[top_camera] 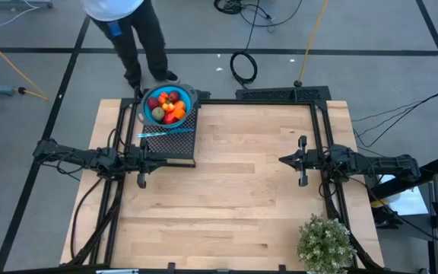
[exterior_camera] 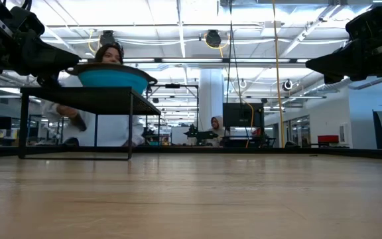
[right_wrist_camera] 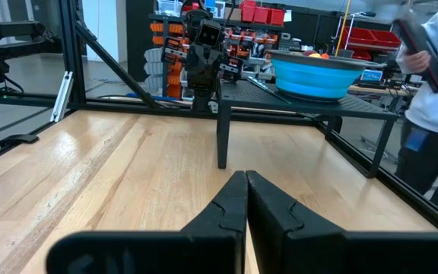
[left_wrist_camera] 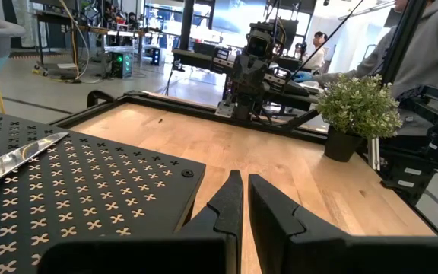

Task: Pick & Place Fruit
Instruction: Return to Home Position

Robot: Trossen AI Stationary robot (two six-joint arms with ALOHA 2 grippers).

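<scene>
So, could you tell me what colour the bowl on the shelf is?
Blue; the bowl shows best in the right wrist view.

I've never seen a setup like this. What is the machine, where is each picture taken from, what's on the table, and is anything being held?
This is a robot with two dark arms at a wooden table. One picture looks straight down, one looks level across the tabletop, and two come from cameras on the arms' wrists. The left gripper and right gripper hang above the table, one at each side, fingers shut, holding nothing. By the left arm stands a black perforated shelf; on it are a blue strainer bowl full of toy fruit and a knife. A potted plant stands at the table's edge near the right arm. A person stands beyond the table, by the shelf.
</scene>
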